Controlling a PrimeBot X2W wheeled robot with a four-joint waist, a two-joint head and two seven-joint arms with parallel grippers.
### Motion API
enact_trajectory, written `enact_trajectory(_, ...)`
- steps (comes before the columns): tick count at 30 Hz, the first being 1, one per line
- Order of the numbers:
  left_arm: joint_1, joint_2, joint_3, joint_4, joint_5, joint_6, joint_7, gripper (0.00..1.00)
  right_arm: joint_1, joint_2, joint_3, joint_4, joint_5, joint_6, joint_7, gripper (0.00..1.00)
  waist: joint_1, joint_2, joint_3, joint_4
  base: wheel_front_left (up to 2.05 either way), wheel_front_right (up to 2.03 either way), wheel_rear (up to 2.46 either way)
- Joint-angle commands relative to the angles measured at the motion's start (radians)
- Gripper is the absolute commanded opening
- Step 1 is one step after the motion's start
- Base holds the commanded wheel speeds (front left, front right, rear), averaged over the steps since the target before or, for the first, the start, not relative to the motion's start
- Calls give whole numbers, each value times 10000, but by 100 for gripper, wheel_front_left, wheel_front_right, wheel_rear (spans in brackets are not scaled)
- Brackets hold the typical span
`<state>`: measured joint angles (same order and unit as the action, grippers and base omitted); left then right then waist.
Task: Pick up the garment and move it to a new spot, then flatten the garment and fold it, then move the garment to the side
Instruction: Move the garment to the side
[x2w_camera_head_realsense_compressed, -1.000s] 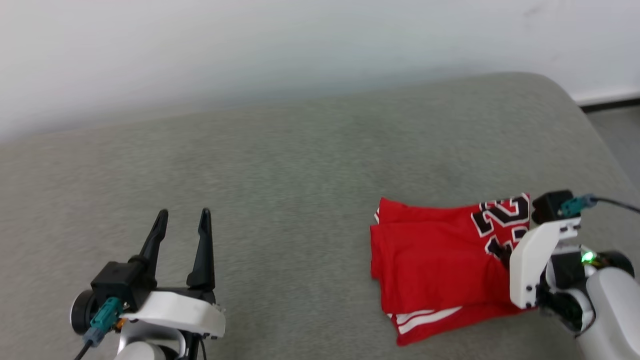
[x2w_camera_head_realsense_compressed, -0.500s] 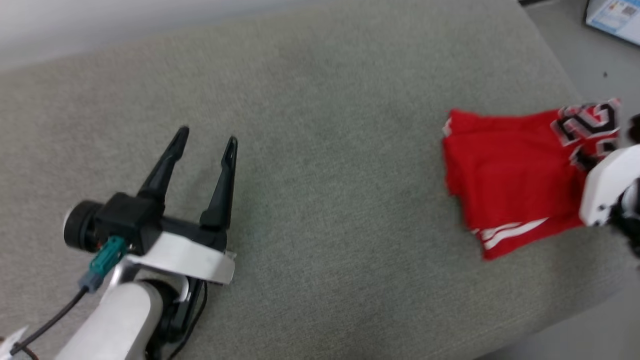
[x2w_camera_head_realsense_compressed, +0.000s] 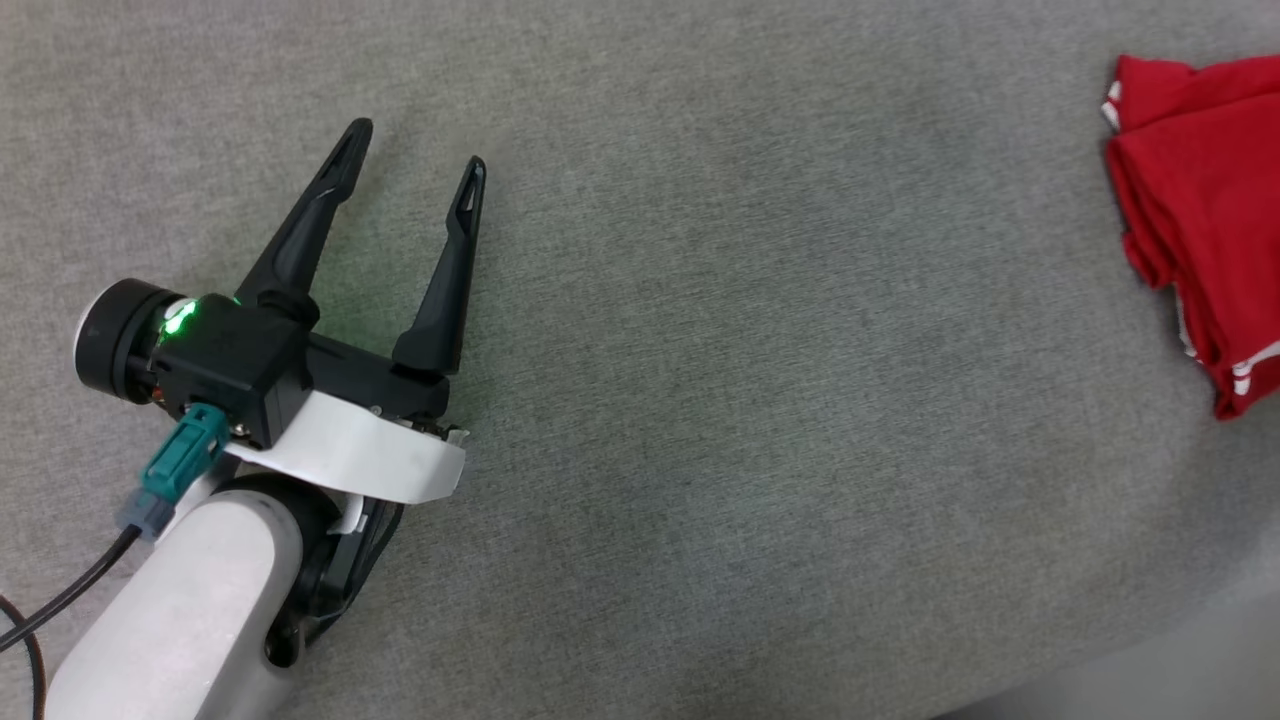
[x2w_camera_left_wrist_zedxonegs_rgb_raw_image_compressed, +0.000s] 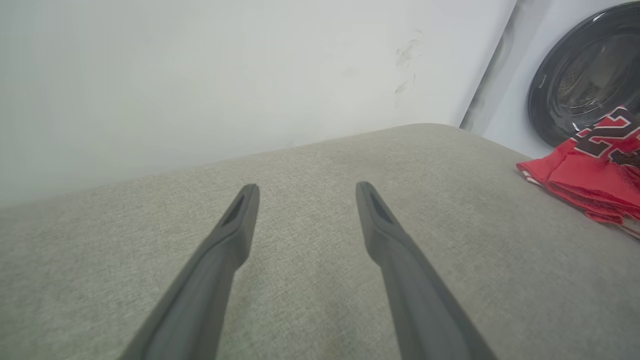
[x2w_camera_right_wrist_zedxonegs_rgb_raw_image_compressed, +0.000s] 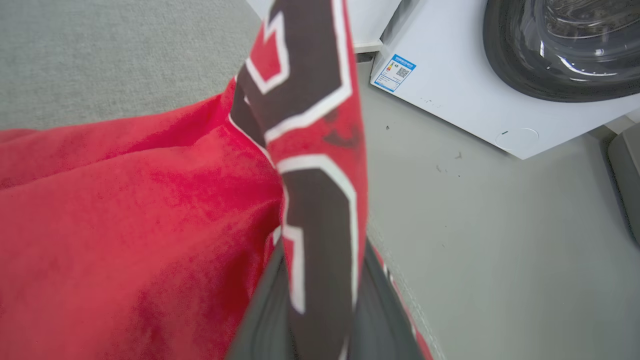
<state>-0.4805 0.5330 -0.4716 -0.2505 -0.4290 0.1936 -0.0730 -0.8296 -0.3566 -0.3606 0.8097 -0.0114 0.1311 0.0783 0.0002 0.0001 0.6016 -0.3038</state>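
The right fingers (x2w_camera_right_wrist_zedxonegs_rgb_raw_image_compressed: 262, 325) are clamped on the garment (x2w_camera_right_wrist_zedxonegs_rgb_raw_image_compressed: 125, 225). A fold bearing the dark, white-outlined number stands up from between them, one finger close on each side. That ridge of cloth looks lifted and pulled taut by the grip, while the red body of the jersey spreads away to the left of these fingers. Beyond the fold and to its right lie the pale floor (x2w_camera_right_wrist_zedxonegs_rgb_raw_image_compressed: 500, 225) and a white washing machine (x2w_camera_right_wrist_zedxonegs_rgb_raw_image_compressed: 450, 90). This suggests the pinched edge hangs at or past the cushion's border. Holding the jersey by one edge fits the last step, dragging the folded bundle off to the side.

The left fingers (x2w_camera_head_realsense_compressed: 445, 270) stand wide apart with nothing between them, hovering over the bare grey cushion (x2w_camera_head_realsense_compressed: 750, 400). They seem to be parked out of the way, leaving the move to the other arm.

From the left fingers (x2w_camera_left_wrist_zedxonegs_rgb_raw_image_compressed: 390, 250), the garment (x2w_camera_left_wrist_zedxonegs_rgb_raw_image_compressed: 585, 185) sits well apart, off to the right and somewhat ahead of the tips, as a low, layered stack in front of the washing machine (x2w_camera_left_wrist_zedxonegs_rgb_raw_image_compressed: 590, 75). In the head view the garment (x2w_camera_head_realsense_compressed: 1200, 200) lies far to the right of the open left fingers, its near edge showing stacked red layers with a touch of white trim.
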Motion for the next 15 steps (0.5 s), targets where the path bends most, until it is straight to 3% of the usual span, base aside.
enact_trajectory(1,-155,24,3,-17,42,-13,-9,100,-109,177,-355,142,-379,-7,-169,100,-2,-1,166,110,0,0,0)
enact_trajectory(10,140,-163,-70,459,-107,20,-347,100,213,991,-2545,384,-1788,-7,-827,100,-2,-1,-488,15,0,0,0)
enact_trajectory(15,788,-315,40,874,-382,212,-754,100,820,1389,-2630,57,-1858,-7,-1312,100,-2,-1,-1518,-24,0,0,0)
